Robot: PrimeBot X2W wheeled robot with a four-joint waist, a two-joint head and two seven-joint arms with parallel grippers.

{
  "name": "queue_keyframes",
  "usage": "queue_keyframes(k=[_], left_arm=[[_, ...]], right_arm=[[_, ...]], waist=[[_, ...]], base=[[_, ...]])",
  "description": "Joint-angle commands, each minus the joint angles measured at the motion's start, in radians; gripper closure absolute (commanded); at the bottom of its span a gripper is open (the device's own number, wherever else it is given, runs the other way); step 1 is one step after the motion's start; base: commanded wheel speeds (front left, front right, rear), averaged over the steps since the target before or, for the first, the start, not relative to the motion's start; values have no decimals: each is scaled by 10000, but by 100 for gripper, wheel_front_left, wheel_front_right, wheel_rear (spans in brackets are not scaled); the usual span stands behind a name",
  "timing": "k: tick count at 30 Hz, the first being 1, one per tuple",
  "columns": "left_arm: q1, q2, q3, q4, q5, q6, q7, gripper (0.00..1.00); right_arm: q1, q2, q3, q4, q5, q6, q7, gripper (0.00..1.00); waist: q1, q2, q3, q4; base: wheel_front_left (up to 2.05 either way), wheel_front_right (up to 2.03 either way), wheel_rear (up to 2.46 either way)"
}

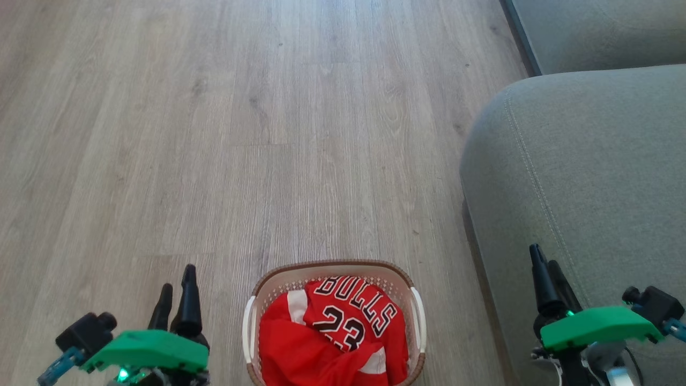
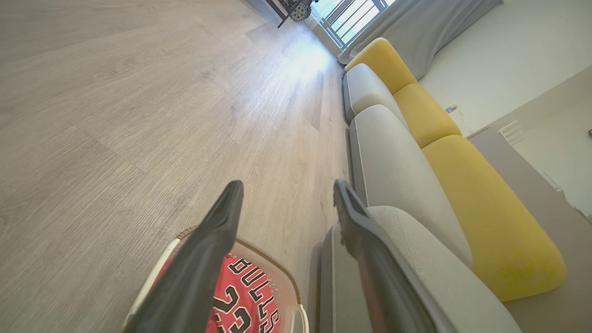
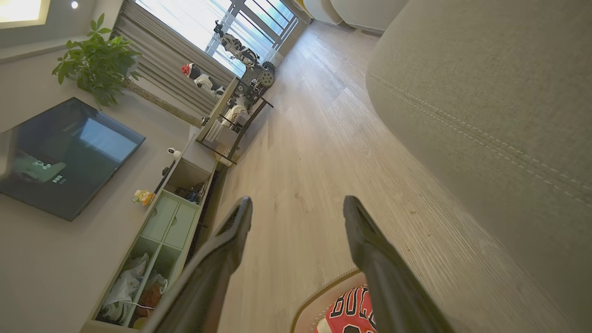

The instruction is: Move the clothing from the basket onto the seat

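The cream basket [image 1: 257,300] with a brown braided rim stands on the wood floor at the bottom centre of the head view. Red clothing [image 1: 332,338] fills it, a "BULLS 23" jersey lying on top [image 2: 243,300] [image 3: 351,312]. The grey-green seat [image 1: 589,177] rises just right of the basket [image 3: 499,92]. My left gripper [image 1: 177,281] hangs open to the left of the basket, empty. My right gripper [image 1: 544,257] is open over the seat's front edge, empty. The left wrist view has its open gripper [image 2: 286,187] above the basket rim [image 2: 273,268]; the right wrist view shows its own gripper [image 3: 298,203] open above the floor.
Bare wood floor [image 1: 241,134] spreads ahead and to the left. A second grey cushion [image 1: 600,32] lies beyond the seat, with yellow backrests [image 2: 485,217] behind. A TV [image 3: 64,157], a low cabinet [image 3: 157,240] and a plant [image 3: 97,64] line the opposite wall.
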Motion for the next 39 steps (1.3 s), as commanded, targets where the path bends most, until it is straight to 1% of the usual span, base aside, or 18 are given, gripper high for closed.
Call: queue_keyframes(k=[1,25,39], left_arm=[[-128,169,97,-420,309,70,-133,0],[263,356,-448,-793,3374,883,-835,0],[443,437,-699,-903,4878,1143,-1215,0]], right_arm=[[-183,-94,171,-452,-287,-1,-125,0],[-36,-121,615,-838,-3333,-1,-836,0],[96,-135,943,-965,-4937,-1,-1221,0]], waist=[[0,0,-5,2],[0,0,-231,-7],[0,0,-334,12]], base=[[0,0,0],[0,0,0],[0,0,0]])
